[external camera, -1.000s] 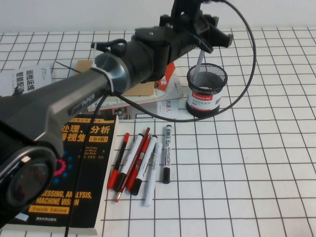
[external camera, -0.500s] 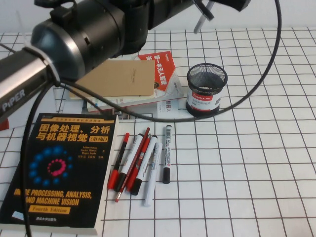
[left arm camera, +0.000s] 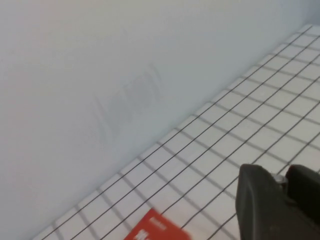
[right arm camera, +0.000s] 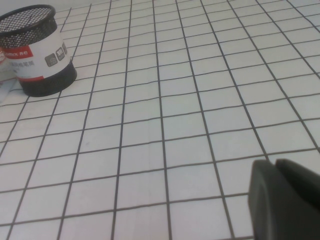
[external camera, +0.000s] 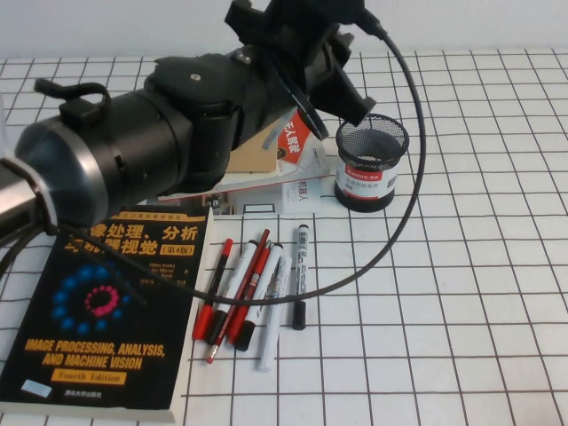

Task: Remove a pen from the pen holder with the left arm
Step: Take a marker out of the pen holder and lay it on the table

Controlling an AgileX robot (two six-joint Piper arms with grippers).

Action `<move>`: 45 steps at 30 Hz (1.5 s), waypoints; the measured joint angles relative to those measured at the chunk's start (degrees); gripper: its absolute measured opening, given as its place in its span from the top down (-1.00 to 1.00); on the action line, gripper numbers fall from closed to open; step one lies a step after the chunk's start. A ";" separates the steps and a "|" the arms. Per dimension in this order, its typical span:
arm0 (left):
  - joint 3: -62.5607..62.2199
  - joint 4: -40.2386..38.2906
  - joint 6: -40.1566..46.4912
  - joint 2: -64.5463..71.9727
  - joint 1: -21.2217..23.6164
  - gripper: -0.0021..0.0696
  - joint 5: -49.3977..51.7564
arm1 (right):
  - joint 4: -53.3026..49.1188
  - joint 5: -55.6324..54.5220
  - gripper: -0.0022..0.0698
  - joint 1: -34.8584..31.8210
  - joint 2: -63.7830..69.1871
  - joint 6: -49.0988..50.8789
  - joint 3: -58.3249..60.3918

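The black mesh pen holder [external camera: 371, 164] stands upright at the back centre of the table, also seen in the right wrist view [right arm camera: 37, 50]; no pen sticks out of it. My left arm [external camera: 177, 142] crosses the high view, its end raised to the left of the holder, over the stacked books. In the left wrist view my left gripper [left arm camera: 284, 172] is shut on a thin pale pen [left arm camera: 280, 178], of which only a small end shows between the fingers. My right gripper [right arm camera: 275, 167] is shut on nothing, low over bare table to the right of the holder.
Several pens [external camera: 257, 297] lie side by side in front of the holder. A black textbook [external camera: 106, 302] lies front left. A red and white book [external camera: 297, 138] peeks out under the arm. The arm's cable [external camera: 404, 213] loops down beside the holder.
A second ago my left gripper held a pale pen in the holder's mouth. It lifted the pen out and up, then the arm swung left, covering the stacked books.
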 joint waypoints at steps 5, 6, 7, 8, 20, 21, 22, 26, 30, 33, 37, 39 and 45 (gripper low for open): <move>0.25 -13.72 19.80 -0.13 -0.24 0.78 -13.07 | 0.00 0.00 0.98 0.00 0.00 0.00 0.00; 0.25 -15.26 23.53 -0.13 -0.24 0.78 -17.47 | 0.00 0.00 0.99 0.00 0.00 0.00 0.00; 0.25 -16.22 25.99 -0.13 -0.24 0.78 -21.05 | 0.00 0.00 0.98 0.00 0.00 0.00 0.00; 0.25 -17.09 28.45 -0.13 -0.24 0.78 -25.46 | 0.00 0.00 0.99 0.00 0.00 0.00 0.00; 0.15 -18.67 35.69 -0.13 -3.14 0.78 -39.95 | 0.00 0.00 0.99 0.00 0.00 0.00 0.00; 0.15 -18.67 35.69 -0.13 -3.51 0.78 -38.81 | 0.00 0.00 0.99 0.00 0.00 0.00 0.00; 0.15 -18.67 35.74 -0.13 -4.39 0.78 -35.46 | 0.00 0.00 0.98 0.00 0.00 0.00 0.00; 0.15 -18.67 33.98 -0.23 -6.39 0.78 -23.23 | 0.00 0.00 0.98 0.00 0.00 0.00 0.00; 0.15 -18.45 27.04 -0.86 -7.50 0.78 -8.40 | 0.00 0.00 0.99 0.00 0.00 0.00 0.00; 0.15 -17.99 19.42 -1.09 -7.62 0.78 -2.10 | 0.00 0.00 0.99 0.00 0.00 0.00 0.00; 0.69 -17.59 12.35 -1.22 -7.62 0.79 1.47 | 0.00 0.00 0.98 0.00 0.00 0.00 0.00; 1.60 -17.46 10.05 -1.22 -7.62 0.78 2.54 | 0.00 0.00 0.98 0.00 0.00 0.00 0.00; 5.63 -17.22 4.79 -1.22 -7.62 0.78 8.03 | 0.00 0.00 0.99 0.00 0.00 0.00 0.00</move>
